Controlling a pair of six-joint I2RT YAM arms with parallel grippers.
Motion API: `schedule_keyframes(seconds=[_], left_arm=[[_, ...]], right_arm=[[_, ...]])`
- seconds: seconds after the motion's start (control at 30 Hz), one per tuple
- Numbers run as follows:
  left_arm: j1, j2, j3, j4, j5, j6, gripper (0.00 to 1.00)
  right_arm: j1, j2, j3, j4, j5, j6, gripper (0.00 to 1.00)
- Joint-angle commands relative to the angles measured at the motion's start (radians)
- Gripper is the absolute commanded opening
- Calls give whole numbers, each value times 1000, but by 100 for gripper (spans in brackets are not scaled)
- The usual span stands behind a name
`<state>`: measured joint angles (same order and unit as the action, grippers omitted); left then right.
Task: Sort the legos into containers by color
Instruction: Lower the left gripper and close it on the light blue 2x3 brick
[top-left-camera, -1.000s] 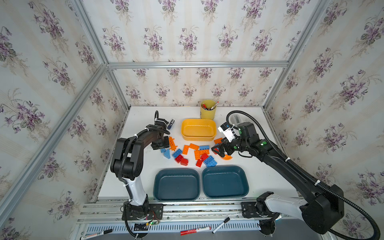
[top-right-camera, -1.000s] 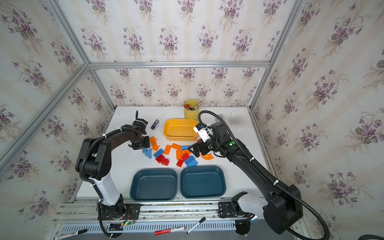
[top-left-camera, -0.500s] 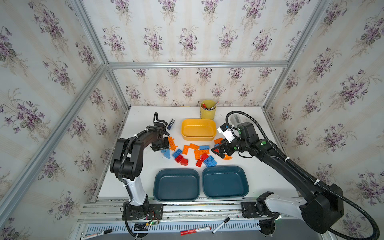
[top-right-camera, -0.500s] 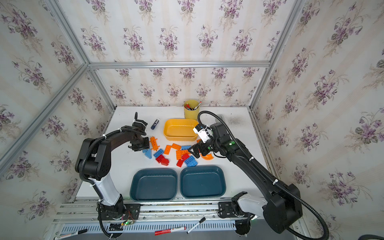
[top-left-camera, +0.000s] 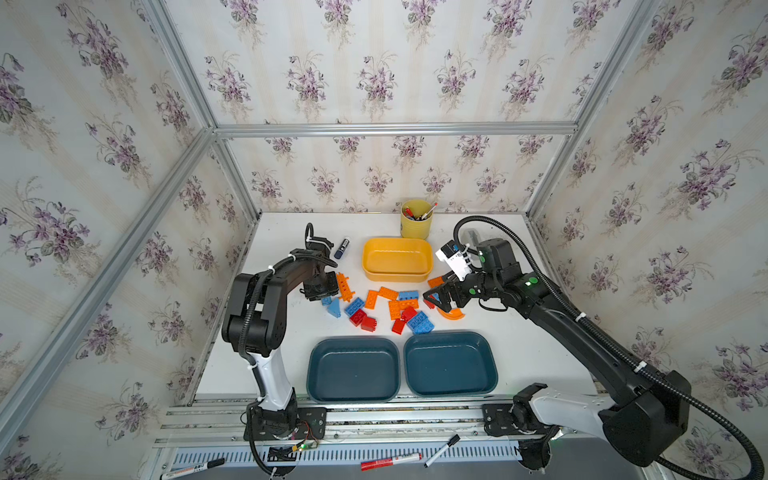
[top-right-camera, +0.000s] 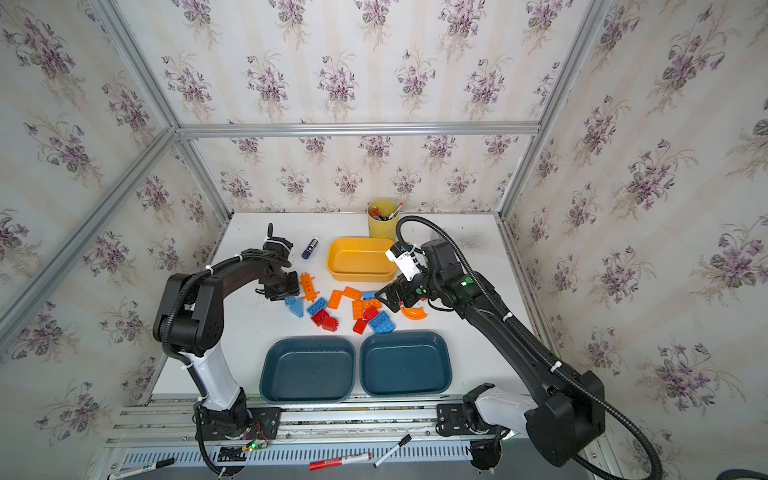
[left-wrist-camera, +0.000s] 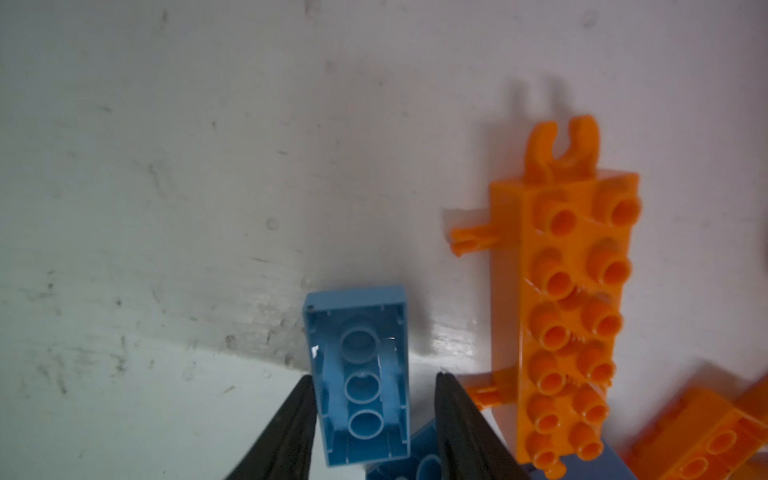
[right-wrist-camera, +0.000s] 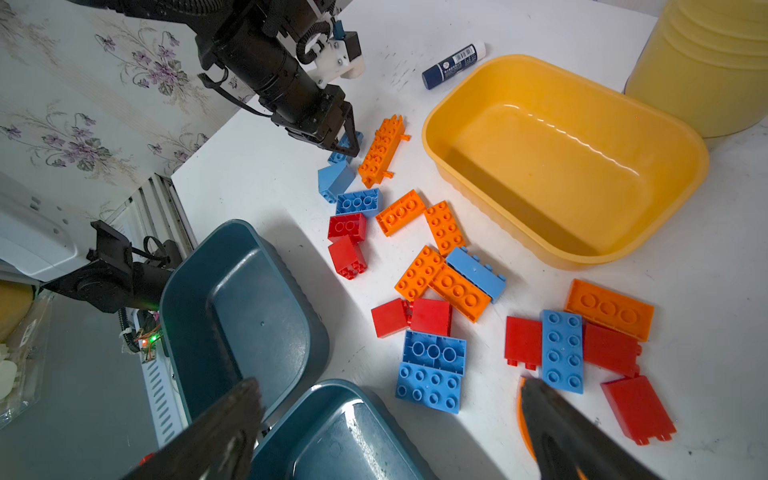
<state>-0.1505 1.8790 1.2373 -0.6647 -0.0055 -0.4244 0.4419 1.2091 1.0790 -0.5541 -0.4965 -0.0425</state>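
Nothing sorted: all three containers (top-left-camera: 353, 370) empty, legos (top-left-camera: 371, 299) loose on table (top-left-camera: 291, 332); left pincer (left-wrist-camera: 374, 376) half-closed round blue brick (left-wrist-camera: 357, 328) (gap one side), right pincer (right-wrist-camera: 388, 388) wide, empty.

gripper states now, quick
left gripper: open, jaws either side of a blue brick, not yet gripped
right gripper: open wide, holding nothing

No wording is legible anywhere. The blue glue stick (right-wrist-camera: 453, 64) beside the yellow tub (right-wrist-camera: 561, 166) carries a barcode label. Its print is too small to read.
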Motion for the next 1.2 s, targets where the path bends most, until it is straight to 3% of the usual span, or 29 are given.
schedule_keyframes(seconds=[0.0,0.33,1.17], left_arm=[[-2,-9,-3,-21,0,-48,50],[-9,-29,-30,-17,-60,-132,48],[17,6,17,-12,5,-15,32]], right_arm=[[2,4,27,-17,-3,-12,100],[1,8,64,-99,1,-60,100],[1,-20,87,-85,1,38,100]])
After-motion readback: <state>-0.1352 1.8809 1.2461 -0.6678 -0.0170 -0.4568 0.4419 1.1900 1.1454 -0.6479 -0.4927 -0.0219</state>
